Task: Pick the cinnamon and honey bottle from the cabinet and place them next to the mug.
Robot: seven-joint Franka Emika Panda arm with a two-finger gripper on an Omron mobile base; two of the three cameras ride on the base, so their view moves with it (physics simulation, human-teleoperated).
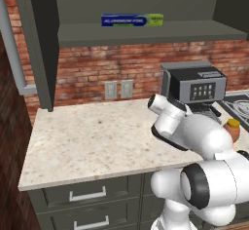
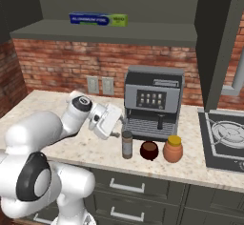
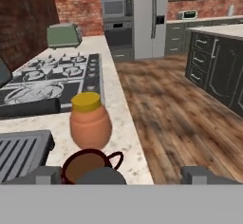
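At near surface (image 2: 95, 158) edge, cinnamon (image 2: 127, 144), mug (image 2: 149, 150) & honey bottle (image 2: 173, 148) stand in a row, left to right, w/ coffee machine (image 2: 153, 102) behind. Pincer (image 2: 116, 128) just left of cinnamon; jaws open. Shaker likely light, stiff; grip mid-body. Mug interior looks dark, contents unclear. Far up, cabinet (image 2: 114, 33) shelf holds foil box (image 2: 97, 19).

The honey bottle (image 3: 90, 126) is standing upright on the pale stone counter (image 3: 121, 123), its yellow lid on. Just in front of it the mug (image 3: 88, 165) is sitting close by, handle sticking out to the right. A cooktop (image 3: 52, 78) is lying beyond on the left, and a green toaster (image 3: 64, 35) is resting further off. A refrigerator (image 3: 151, 19) is standing far across the wooden floor (image 3: 180, 109).
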